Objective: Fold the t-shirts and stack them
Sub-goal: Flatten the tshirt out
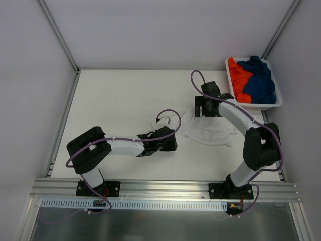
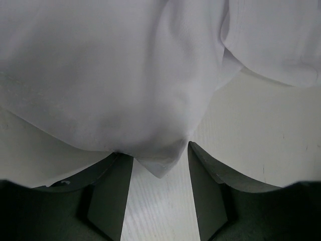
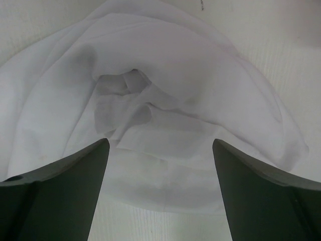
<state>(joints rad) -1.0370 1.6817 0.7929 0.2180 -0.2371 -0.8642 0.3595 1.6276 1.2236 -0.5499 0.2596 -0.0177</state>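
Left gripper (image 2: 158,153) part-open, white t-shirt (image 2: 100,75) corner between (wrist view only) | right gripper (image 3: 160,143) wide

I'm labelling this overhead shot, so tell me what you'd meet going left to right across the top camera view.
The left claw → white t-shirt → orange t-shirt → dark blue t-shirt, the last two in the basket. The right claw overlaps the white t-shirt, so I left it out.
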